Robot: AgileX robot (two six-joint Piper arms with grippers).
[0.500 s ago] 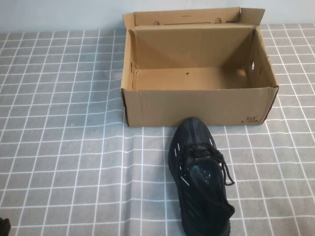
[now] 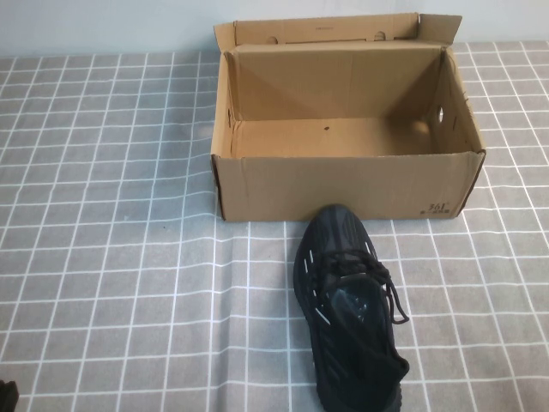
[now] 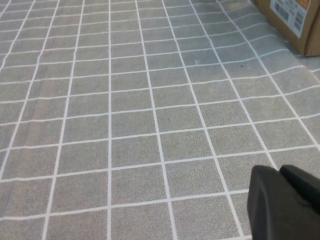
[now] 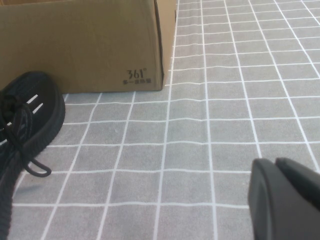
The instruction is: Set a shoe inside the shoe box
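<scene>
Black shoe [image 2: 350, 309] before open shoe box [image 2: 343, 184]

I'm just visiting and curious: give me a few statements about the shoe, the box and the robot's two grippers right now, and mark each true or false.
1. The shoe lies inside the shoe box. False: it lies on the table in front of the box, toe at the front wall.
2. The box is open and holds nothing. True.
3. The right gripper grips the shoe's laces. False: it is shut on nothing, above the checked cloth beside the shoe.
4. The left gripper is shut, over bare cloth away from the shoe. True.
5. The box lid is folded shut. False: the flap stands up at the back.
</scene>
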